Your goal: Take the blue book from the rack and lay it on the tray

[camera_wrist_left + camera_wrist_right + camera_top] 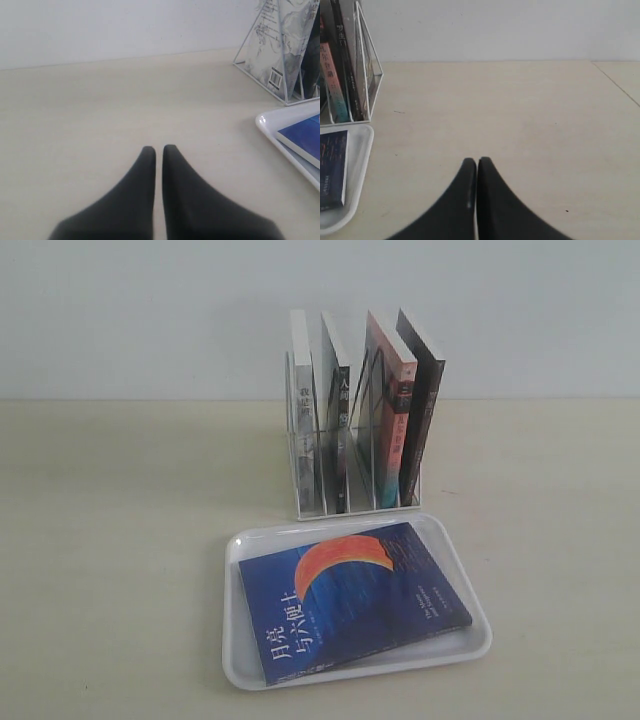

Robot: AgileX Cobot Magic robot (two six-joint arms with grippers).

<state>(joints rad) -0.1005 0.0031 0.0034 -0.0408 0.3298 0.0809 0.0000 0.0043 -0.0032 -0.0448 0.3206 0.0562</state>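
Blue book is lying flat, cover up, in the tray just near of the rack, left gripper and right gripper are sitting pinched closed, empty, over the table, so placing looks done, no next move needed.

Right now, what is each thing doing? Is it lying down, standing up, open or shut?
blue book: lying flat in the tray, cover up, a bit askew.
tray: on the table in front of the rack, holding the blue book.
rack: upright, books in its slots.
other books: four, standing in the rack.
left tool: shut, holding nothing.
right tool: shut, holding nothing.
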